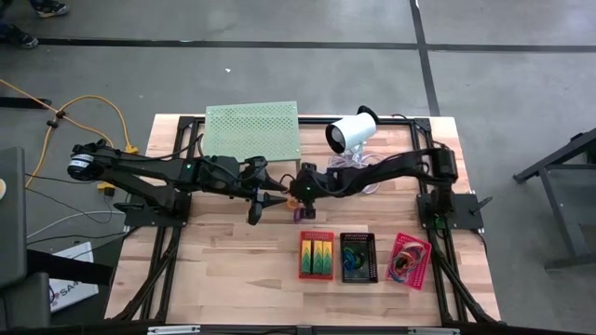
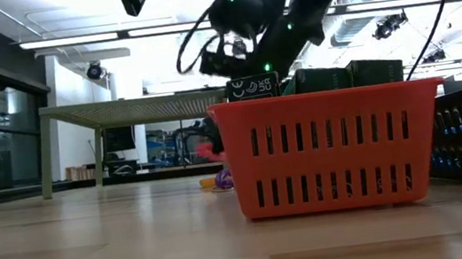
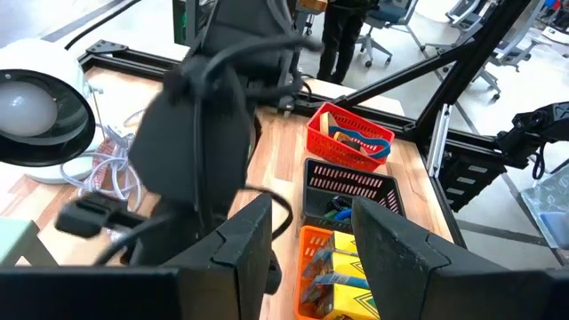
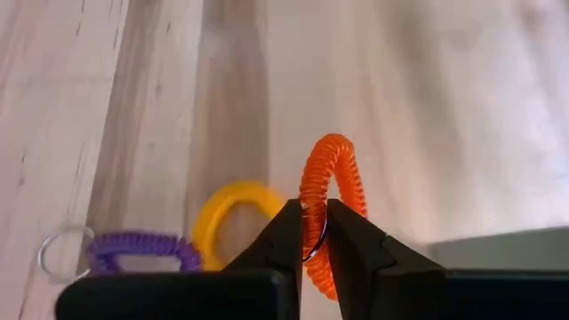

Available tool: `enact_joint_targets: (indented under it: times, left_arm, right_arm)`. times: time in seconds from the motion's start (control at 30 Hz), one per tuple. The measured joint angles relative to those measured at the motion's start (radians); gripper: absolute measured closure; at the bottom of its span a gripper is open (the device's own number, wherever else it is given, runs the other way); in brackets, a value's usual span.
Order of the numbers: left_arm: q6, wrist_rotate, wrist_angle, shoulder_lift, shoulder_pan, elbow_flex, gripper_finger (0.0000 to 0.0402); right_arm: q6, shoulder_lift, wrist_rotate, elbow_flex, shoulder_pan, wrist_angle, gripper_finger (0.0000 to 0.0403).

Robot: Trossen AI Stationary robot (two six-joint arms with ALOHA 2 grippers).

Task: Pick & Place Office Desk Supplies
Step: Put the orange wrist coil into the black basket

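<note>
The wooden table (image 1: 233,270) carries all items. A pale-green perforated stand (image 1: 252,129) sits at the far edge, with a white cylinder device (image 1: 352,131) just beside it.

The left arm reaches toward the table centre. The left gripper (image 1: 253,212) hangs above the table near the right gripper, its fingers (image 3: 391,258) spread apart and holding nothing.

The right arm reaches in from the opposite side. The right gripper (image 4: 315,233) is at the table centre, its fingers closed on the thin metal ring of an orange coil loop (image 4: 331,200). The loop stands upright between the finger tips, above the table surface.

Three mesh baskets stand in a row at the near edge:
- The red basket (image 1: 317,255) holds flat green packs (image 1: 317,252).
- The black basket (image 1: 358,258) sits between the other two and holds blue and green loops.
- The pink basket (image 1: 409,260) holds coloured bands.

A yellow loop (image 4: 227,220) and a purple coil loop (image 4: 142,251) with a metal ring lie on the table just beside the held orange loop.
</note>
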Motion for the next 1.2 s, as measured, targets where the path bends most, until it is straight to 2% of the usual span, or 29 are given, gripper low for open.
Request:
enact_joint_targets:
  times: [0.2,0.6,0.9,1.2]
  left_arm:
    - [0.000,0.000,0.002,0.000,0.000,0.000,0.0249]
    - [0.000,0.000,0.007,0.000,0.000,0.000,0.0249]
    - [0.000,0.000,0.008,0.000,0.000,0.000,0.0249]
    - [0.000,0.000,0.014,0.000,0.000,0.000,0.0249]
  right_arm:
    - [-0.003,-0.067,0.012,0.002,0.011,-0.047,0.0373]
    - [0.054,-0.074,0.063,0.001,0.052,-0.107,0.0373]
    - [0.295,-0.163,0.073,0.001,0.111,-0.348,0.0373]
    - [0.687,-0.254,0.088,0.000,0.250,-0.605,0.0373]
